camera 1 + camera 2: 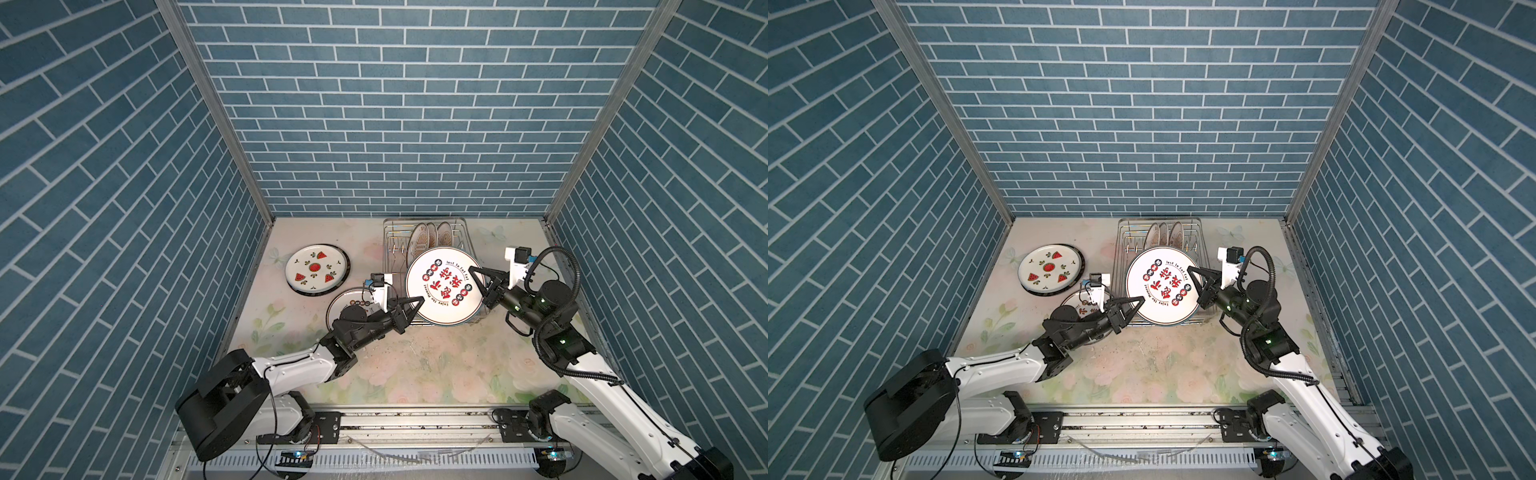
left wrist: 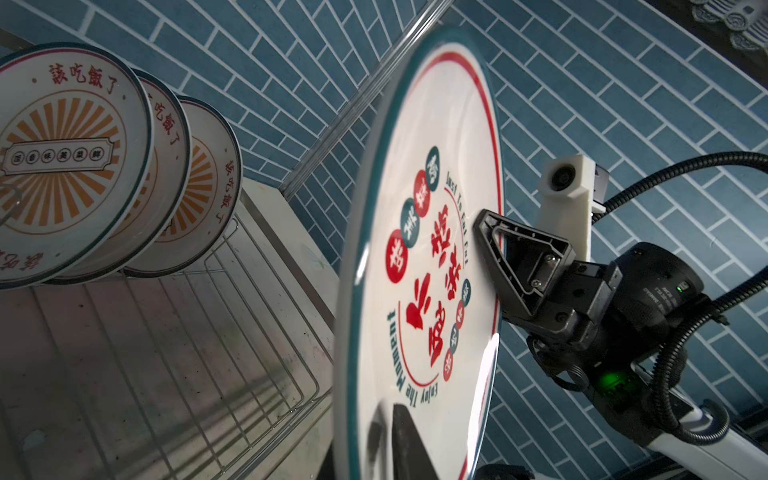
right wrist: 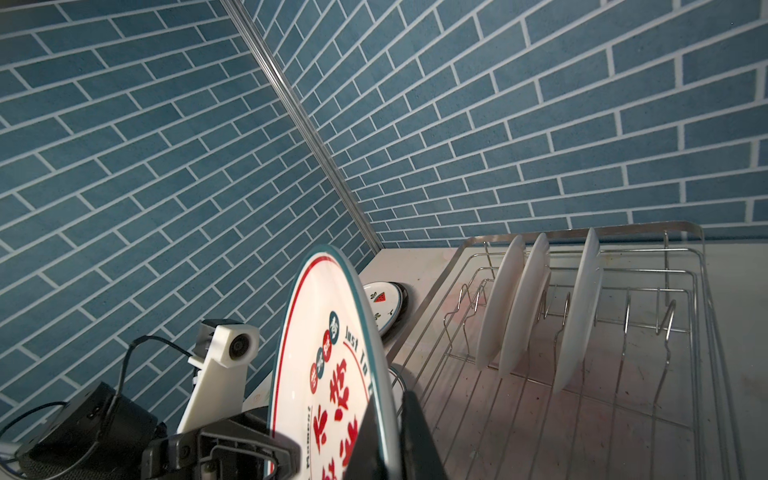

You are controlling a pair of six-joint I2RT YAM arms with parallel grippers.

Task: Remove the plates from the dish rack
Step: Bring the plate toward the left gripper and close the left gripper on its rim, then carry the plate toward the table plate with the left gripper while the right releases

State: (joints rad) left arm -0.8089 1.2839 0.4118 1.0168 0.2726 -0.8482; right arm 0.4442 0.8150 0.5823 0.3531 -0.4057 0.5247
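The lettered plate (image 1: 442, 286) (image 1: 1163, 286) is held tilted over the near end of the rack (image 1: 390, 232) (image 1: 1125, 228), with its printed face turned up toward the top views. It hides the near half of the rack in both top views. I cannot tell whether its lower rim touches the wires.

The left end effector (image 1: 417, 300) (image 1: 1139, 300) is closed on the plate's near-left rim. In the left wrist view one of its fingers (image 2: 405, 440) lies on the printed face (image 2: 419, 270). The right end effector (image 1: 473, 272) (image 1: 1196, 272) is clamped on the opposite, right rim. In the right wrist view the rim (image 3: 328, 374) passes between its two dark fingers (image 3: 415, 440).

Three sunburst plates (image 1: 432, 237) (image 1: 1165, 235) stand on edge between the prongs at the far end of the rack. They lean close together, with their printed faces (image 2: 62, 158) toward the left wrist camera and their plain backs (image 3: 519, 307) toward the right one. The slots between them and the lettered plate hold nothing.

On the floral surface (image 1: 415, 365), left of the rack, the watermelon plate (image 1: 316, 268) (image 1: 1050, 266) lies flat on top of a dark-rimmed plate (image 1: 309, 293). Just nearer, another plate (image 1: 345, 305) (image 1: 1077, 301) lies flat, partly hidden under the left wrist.
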